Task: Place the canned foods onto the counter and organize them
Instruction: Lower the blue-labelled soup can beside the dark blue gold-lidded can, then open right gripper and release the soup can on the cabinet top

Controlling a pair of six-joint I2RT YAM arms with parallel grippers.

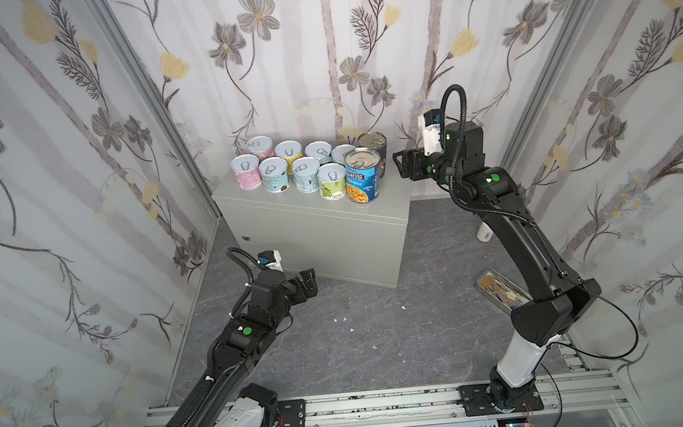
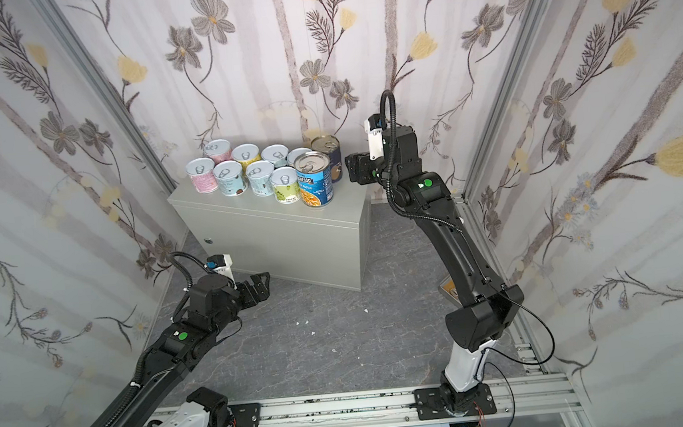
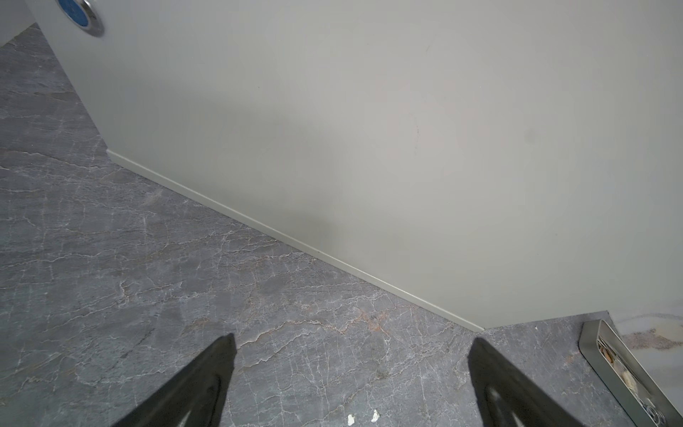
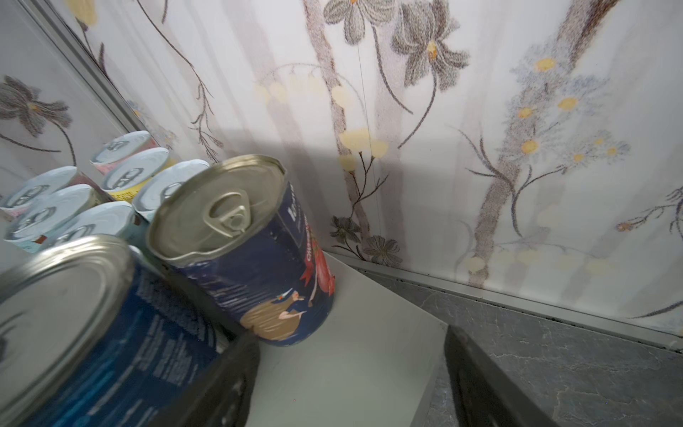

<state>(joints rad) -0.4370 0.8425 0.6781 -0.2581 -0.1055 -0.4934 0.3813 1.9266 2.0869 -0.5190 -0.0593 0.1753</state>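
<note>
The canned foods stand together on the flat top of the light-grey counter (image 1: pixel 316 233) (image 2: pixel 275 236). Several short pastel cans (image 1: pixel 274 174) form two rows. A taller blue can (image 1: pixel 363 175) (image 4: pixel 92 332) and a dark navy can (image 1: pixel 372 143) (image 4: pixel 251 251) close the rows' right end. My right gripper (image 1: pixel 400 164) (image 4: pixel 351 336) hovers just right of the navy can, open, with only bare counter top between its fingers. My left gripper (image 1: pixel 309 281) (image 3: pixel 354 338) is low over the floor before the counter's front (image 3: pixel 369 129), open and empty.
A flat metal tin (image 1: pixel 500 289) (image 3: pixel 621 373) lies on the dark marbled floor beside the right arm. A white bottle (image 1: pixel 484 231) lies behind that arm. White crumbs (image 1: pixel 342 318) dot the floor. Floral walls close in on three sides.
</note>
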